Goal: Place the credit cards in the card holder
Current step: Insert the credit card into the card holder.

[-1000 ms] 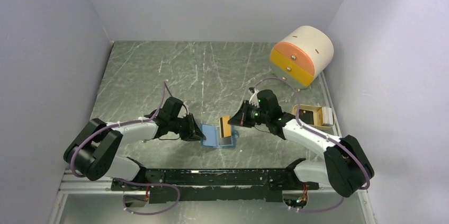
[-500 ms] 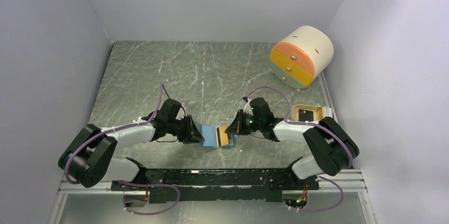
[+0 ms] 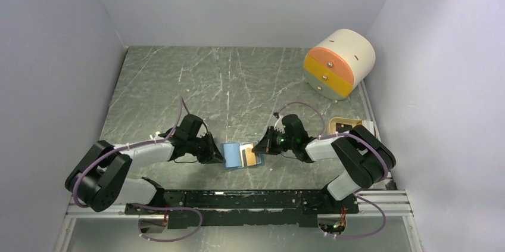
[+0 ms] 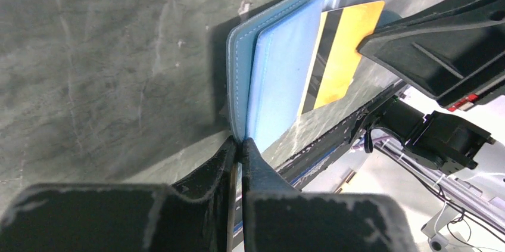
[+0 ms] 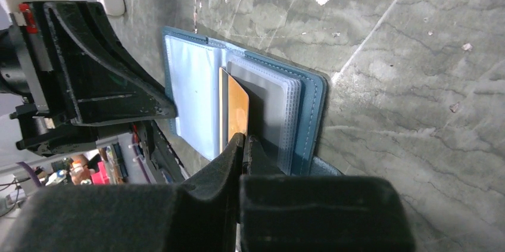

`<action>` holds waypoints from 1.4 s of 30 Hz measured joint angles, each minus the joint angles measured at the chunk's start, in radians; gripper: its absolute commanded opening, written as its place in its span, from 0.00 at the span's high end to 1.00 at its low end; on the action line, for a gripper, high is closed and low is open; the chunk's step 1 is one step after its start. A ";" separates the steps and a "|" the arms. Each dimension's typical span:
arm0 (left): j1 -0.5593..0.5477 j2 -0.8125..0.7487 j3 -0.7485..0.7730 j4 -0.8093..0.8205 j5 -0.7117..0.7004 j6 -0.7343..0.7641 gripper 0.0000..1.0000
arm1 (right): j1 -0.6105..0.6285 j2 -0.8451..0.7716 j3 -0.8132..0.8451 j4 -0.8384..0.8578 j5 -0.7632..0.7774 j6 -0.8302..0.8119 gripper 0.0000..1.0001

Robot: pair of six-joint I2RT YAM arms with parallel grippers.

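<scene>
The blue card holder (image 3: 233,156) lies open on the table between the two grippers. My left gripper (image 3: 218,154) is shut on its left cover edge, as the left wrist view (image 4: 241,143) shows. My right gripper (image 3: 258,149) is shut on an orange-yellow credit card (image 3: 251,157) with a black stripe. The card stands on edge among the holder's clear sleeves (image 5: 277,109). In the right wrist view the card (image 5: 237,112) is pinched at its near edge by my gripper (image 5: 243,140). In the left wrist view the card (image 4: 342,55) lies against the holder's pale inside (image 4: 280,79).
A shallow tan tray (image 3: 357,127) sits at the right, partly behind the right arm, with something dark in it. A cream drum with orange-yellow drawers (image 3: 339,61) stands at the back right. Grey walls close in on three sides.
My right gripper has come down and left with the card, from above the holder to in among its sleeves. The holder has opened flatter. My left gripper has shifted slightly left.
</scene>
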 measured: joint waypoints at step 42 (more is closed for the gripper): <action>0.000 0.055 -0.002 0.023 -0.005 0.021 0.91 | 0.010 0.084 0.034 0.100 -0.015 -0.008 1.00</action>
